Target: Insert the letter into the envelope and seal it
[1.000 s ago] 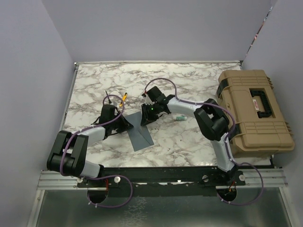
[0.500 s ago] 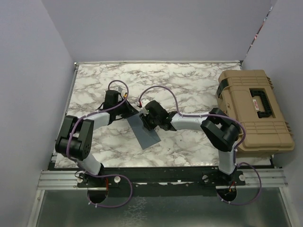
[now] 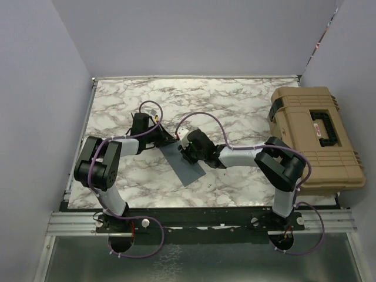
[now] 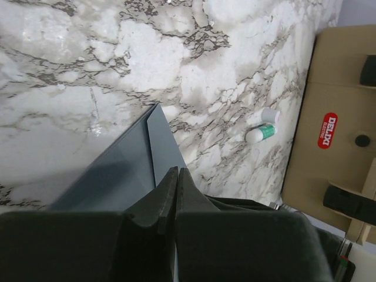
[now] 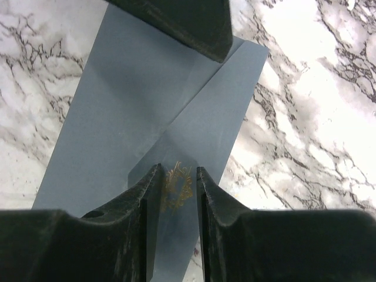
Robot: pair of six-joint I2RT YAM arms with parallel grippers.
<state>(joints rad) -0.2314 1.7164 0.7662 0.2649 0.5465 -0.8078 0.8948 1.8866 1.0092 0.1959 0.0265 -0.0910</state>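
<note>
The grey-blue envelope (image 3: 187,166) lies flat on the marble table, its flap folded down. A gold mark (image 5: 176,185) sits at the flap's tip. My right gripper (image 3: 187,151) stands over that tip, and the right gripper (image 5: 177,171) is open by a narrow gap, so the mark shows between the fingertips. My left gripper (image 3: 168,140) is at the envelope's far left corner. In its wrist view the left gripper (image 4: 177,171) is shut, with its tips over the envelope (image 4: 123,167) and nothing between them. The letter is out of view.
A tan hard case (image 3: 315,137) takes up the table's right side and shows as the tan case (image 4: 335,111) in the left wrist view. A small green-and-white tube (image 4: 262,131) lies on the marble near it. Grey walls close in the left, back and right.
My left gripper has swung away from me to the envelope's far corner. My right arm has stayed low and its gripper now sits over the flap tip. The envelope has slid slightly right.
</note>
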